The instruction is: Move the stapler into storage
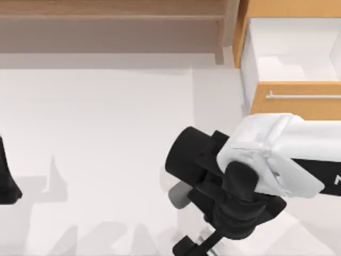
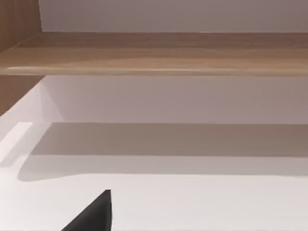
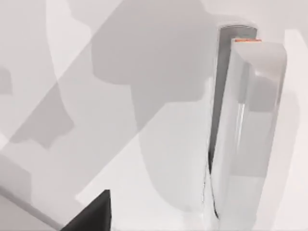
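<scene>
Currently our right gripper (image 1: 194,246) over stapler (image 3: 243,130) at table's 5 o'clock; finger state: we cannot tell. Drawer (image 1: 298,104) open at 1 o'clock. Left arm (image 1: 7,178) parked at 9 o'clock.

The white-and-black right arm (image 1: 250,170) reaches in from the right, near the open orange-tan wood drawer (image 1: 298,101); a pale wooden shelf (image 1: 106,16) runs along the far edge.

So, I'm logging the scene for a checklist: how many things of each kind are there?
Stapler: 1
Drawer: 1
Shelf: 1
Arms, left and right: 2
Total: 5
</scene>
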Controlling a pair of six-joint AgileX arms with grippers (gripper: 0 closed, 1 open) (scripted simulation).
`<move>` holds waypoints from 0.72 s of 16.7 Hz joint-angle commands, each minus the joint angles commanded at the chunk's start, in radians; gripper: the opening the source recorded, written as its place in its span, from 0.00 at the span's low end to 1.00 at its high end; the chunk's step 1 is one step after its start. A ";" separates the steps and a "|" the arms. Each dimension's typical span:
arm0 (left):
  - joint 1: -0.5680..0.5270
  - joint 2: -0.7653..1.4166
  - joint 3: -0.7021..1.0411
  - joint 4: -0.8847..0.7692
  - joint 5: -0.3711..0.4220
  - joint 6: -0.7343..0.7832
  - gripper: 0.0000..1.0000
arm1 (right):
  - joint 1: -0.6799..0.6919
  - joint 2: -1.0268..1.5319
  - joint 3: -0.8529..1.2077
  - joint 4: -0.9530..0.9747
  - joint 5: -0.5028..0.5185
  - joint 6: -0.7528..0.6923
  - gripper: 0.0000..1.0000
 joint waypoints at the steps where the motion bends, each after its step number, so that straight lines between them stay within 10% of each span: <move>1: 0.000 0.000 0.000 0.000 0.000 0.000 1.00 | 0.001 0.012 -0.014 0.024 0.000 0.001 1.00; 10: 0.000 0.000 0.000 0.000 0.000 0.000 1.00 | 0.005 0.084 -0.093 0.179 0.000 0.006 1.00; 12: 0.000 0.000 0.000 0.000 0.000 0.000 1.00 | 0.005 0.084 -0.093 0.179 0.000 0.006 0.85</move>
